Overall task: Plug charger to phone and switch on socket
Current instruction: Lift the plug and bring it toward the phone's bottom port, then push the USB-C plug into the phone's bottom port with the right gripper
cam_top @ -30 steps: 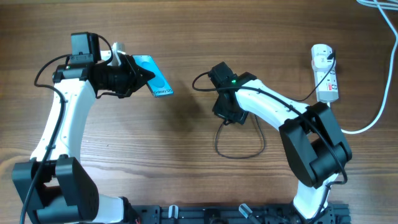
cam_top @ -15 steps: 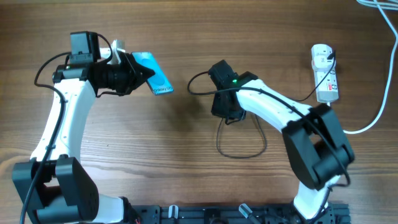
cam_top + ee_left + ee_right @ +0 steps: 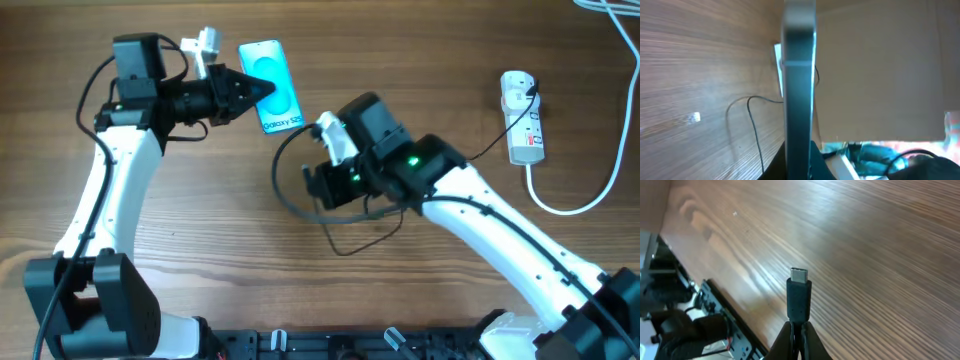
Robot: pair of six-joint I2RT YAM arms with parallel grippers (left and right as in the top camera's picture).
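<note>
Toward the far left part of the tabletop [image 3: 200, 230], the left arm reaches to the right, and the left fingers [image 3: 247, 91] are closed on the near-left edge of the phone [image 3: 272, 85], pinching it. The phone's cyan screen faces up, and its end with the small line of text points toward the near edge and slightly right. In the left wrist view the phone shows edge-on as a narrow grey-blue strip rising between the fingers, with the wood grain beside it. It appears lifted off the surface, though contact cannot be ruled out. Just right of the phone and a little nearer the front edge, around the middle of the tabletop, the right arm comes in from the near right corner with its wrist turned toward the left. The right fingers [image 3: 787, 345] are pressed together on the black body of the charger [image 3: 799, 300], gripping it just below the metal tip. The tip stands upright and bare above them and touches nothing. In the overhead view the tip is apart from the phone. The rest of the charger's thin cable hangs in loose loops under the right wrist and trails across the wood toward the right. Near the far right corner lies the socket [image 3: 522, 120], lengthwise from far to near, with a small black plug seated at its far end. A thick white cord [image 3: 600, 190] curves from its near end toward the right edge. Its switch is too small to read.
</note>
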